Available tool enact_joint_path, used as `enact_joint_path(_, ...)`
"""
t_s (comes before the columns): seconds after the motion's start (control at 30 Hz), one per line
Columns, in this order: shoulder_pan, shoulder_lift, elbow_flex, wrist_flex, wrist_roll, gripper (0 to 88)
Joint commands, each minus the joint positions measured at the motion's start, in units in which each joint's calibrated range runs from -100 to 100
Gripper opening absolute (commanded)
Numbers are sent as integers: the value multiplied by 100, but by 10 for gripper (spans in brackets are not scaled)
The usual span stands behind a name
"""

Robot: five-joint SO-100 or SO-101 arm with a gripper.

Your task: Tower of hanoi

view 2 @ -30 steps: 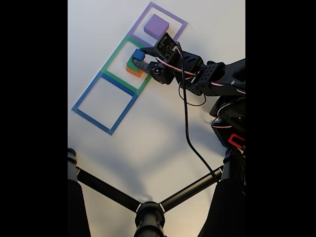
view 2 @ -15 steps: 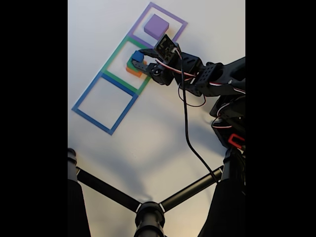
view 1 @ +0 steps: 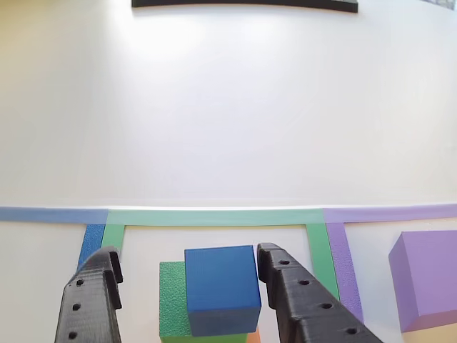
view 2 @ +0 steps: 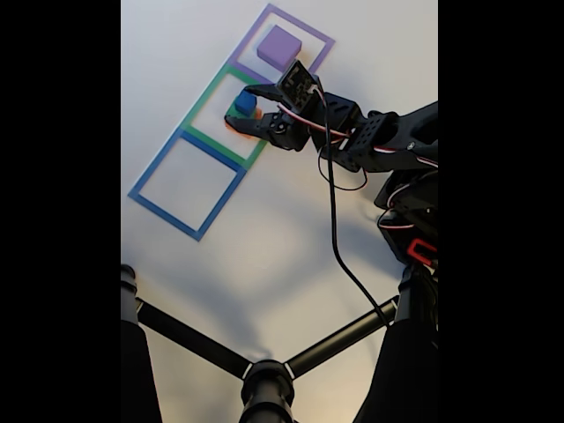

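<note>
Other view: pincer straddles the blue cube, one black finger well off to its left with a clear gap, the other finger just beside the cube's right face, touching or nearly so; can't tell which. Jaws spread wider than the cube, nothing gripped. Blue cube sits on the green block, offset toward that block's right side, so a green strip shows on the left. A sliver of the orange block peeks out at the bottom edge, under the green one. The stack is inside the green tape square. Purple block lies apart to the right, inside the purple tape square. A bit of blue tape shows at left.

Fixed view: arm reaches in from the right over the white counter. Pincer is down at the stack in the middle green square, fingers on either side of the blue cube; orange is barely visible below the lower finger. Purple block sits alone in the top purple square. Blue tape square lies at lower left. A black cable trails from the arm to a tripod in the foreground.
</note>
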Motion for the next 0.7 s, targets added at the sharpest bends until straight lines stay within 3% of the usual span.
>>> enact_joint_path(0.0, -73, -797, -368, 672, 38, 213)
enact_joint_path(0.17, 148, -1831, -1077, 2599, 38, 200)
enact_joint_path(0.37, 636, -2752, -2204, 5124, 38, 11)
enact_joint_path(0.67, 1627, -3113, -4912, 9090, 38, 0)
